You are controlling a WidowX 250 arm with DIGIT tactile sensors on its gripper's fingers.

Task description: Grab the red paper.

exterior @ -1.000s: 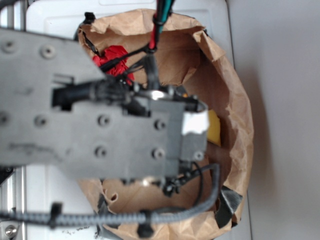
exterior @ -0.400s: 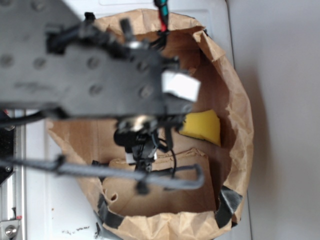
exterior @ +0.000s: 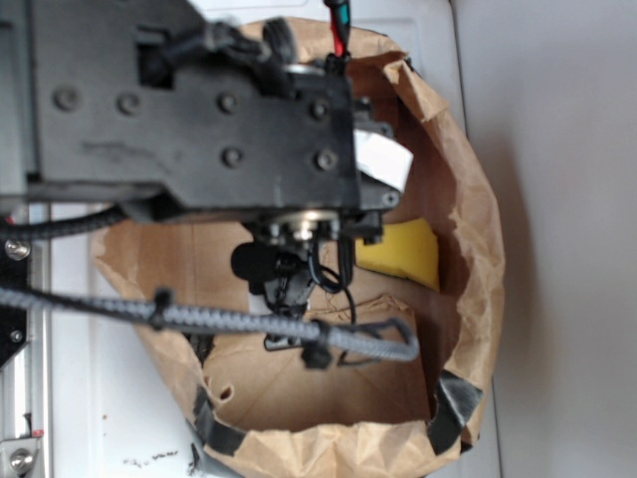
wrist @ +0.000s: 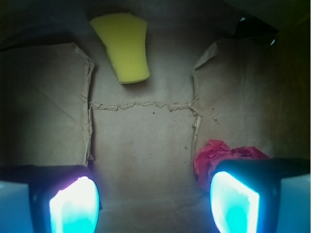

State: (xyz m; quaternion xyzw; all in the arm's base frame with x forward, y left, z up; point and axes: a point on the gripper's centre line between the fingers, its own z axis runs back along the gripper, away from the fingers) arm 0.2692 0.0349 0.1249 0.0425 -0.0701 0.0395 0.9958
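Arm reaches over the brown paper bag, its black body covering the bag's upper left part in the exterior view; cables trail across the opening. Claw points down into the bag, jaws spread wide, nothing between them but bare bag floor. Both fingertips glow cyan at the wrist view's lower edge. Red paper lies crumpled on the bag floor, just beside the right finger and partly hidden behind it, outside the jaw gap. Yellow sponge sits at the far end of the bag floor, well apart from the red paper. Exterior view: red paper hidden under the arm.
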